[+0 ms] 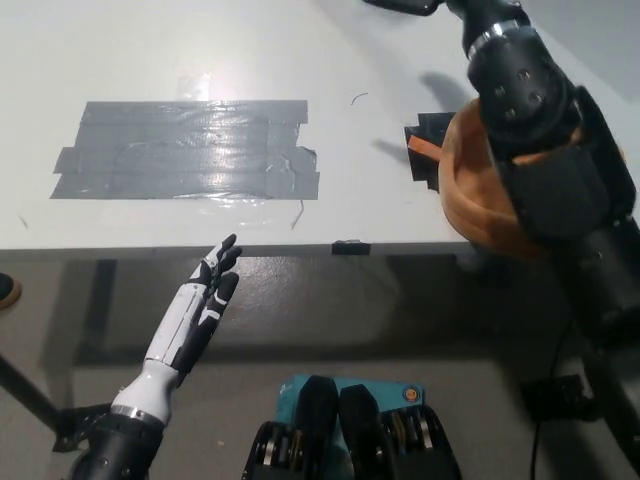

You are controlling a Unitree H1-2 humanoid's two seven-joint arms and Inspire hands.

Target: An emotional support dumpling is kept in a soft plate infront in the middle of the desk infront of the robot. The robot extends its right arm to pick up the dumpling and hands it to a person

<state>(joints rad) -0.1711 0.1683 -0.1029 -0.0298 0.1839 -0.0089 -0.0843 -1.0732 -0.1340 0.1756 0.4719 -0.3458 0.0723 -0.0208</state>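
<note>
— Where is the right hand [400, 5]?
— Raised at the top edge of the view, mostly cut off; I cannot tell whether it holds anything or how its fingers sit.
— And the dumpling?
— Not visible anywhere. The orange plate [462, 185] sits below that hand, largely hidden behind the black forearm [540, 130].
— The left hand [200, 305]?
— It rests low, below the desk [150, 60] edge, fingers spread, holding nothing. A grey tape patch [185, 150] lies on the desk just beyond its fingertips.
</note>
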